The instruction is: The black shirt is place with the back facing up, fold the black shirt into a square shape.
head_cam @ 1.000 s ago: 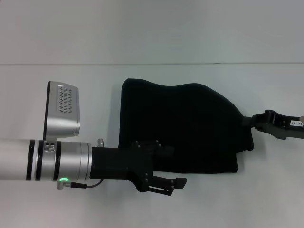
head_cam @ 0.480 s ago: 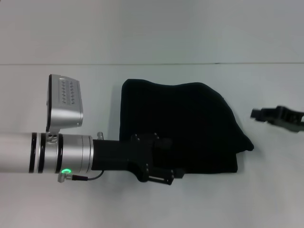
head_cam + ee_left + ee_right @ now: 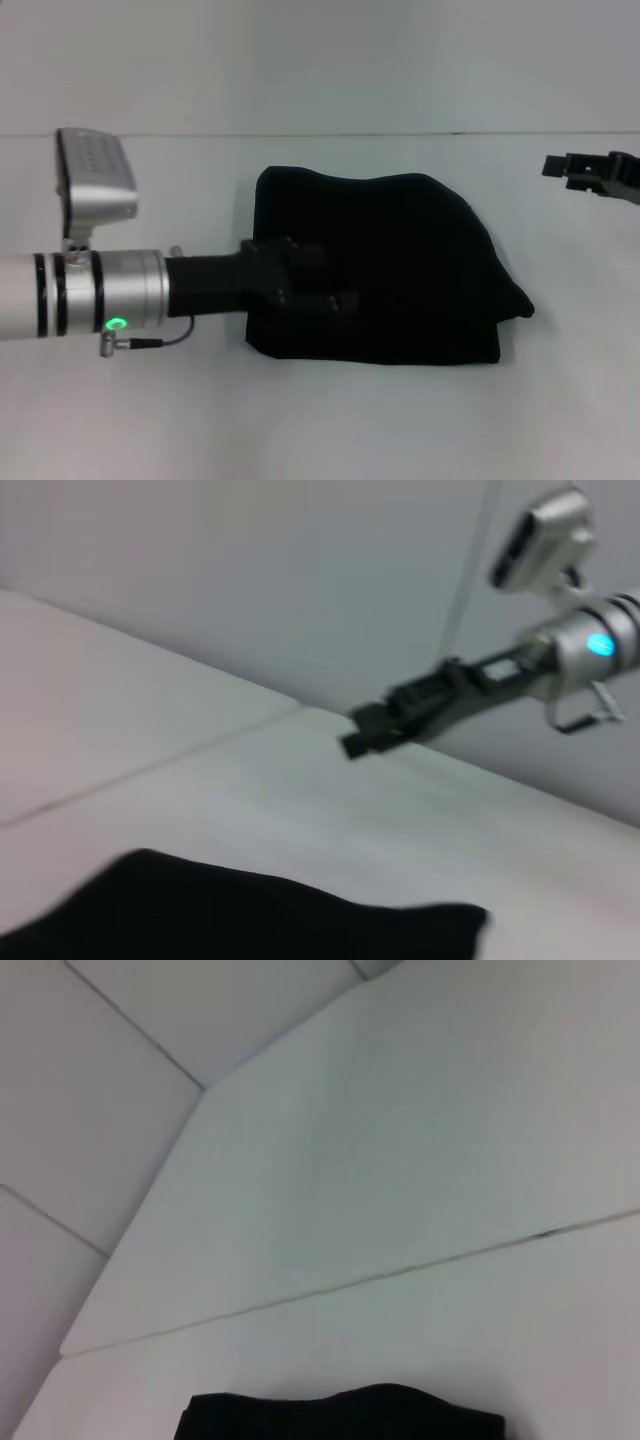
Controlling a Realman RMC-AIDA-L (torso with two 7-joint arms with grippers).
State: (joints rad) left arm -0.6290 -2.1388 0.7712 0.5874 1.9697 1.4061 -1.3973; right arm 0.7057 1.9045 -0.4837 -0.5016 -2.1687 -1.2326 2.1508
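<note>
Since 1.0 s ago: right gripper [image 3: 553, 166] had let go of the shirt's [image 3: 385, 265] right edge and drawn up and away toward the far right of the tabletop [image 3: 320, 420]; left gripper [image 3: 340, 300] had shifted from beyond the shirt's near edge to over its left part.

Shirt: black, plain, folded into 1 compact bundle, lying flat near the middle of the tabletop. Left edge roughly straight, far edge wavy, right side sloping down to a small bulge at the near right corner.

Left gripper: black, low over the shirt's left near part, reaching in from the left on a silver arm. Dark against dark fabric; finger state and contact with the cloth could not be told.

Right gripper: well apart from the shirt, at the far right, holding nothing. In the left wrist view [image 3: 365, 735] it showed above the white tabletop, beyond the shirt's edge [image 3: 250, 920]; spread or pressed together could not be told.

Right wrist view: only the shirt's far edge [image 3: 345, 1415] on the tabletop.
</note>
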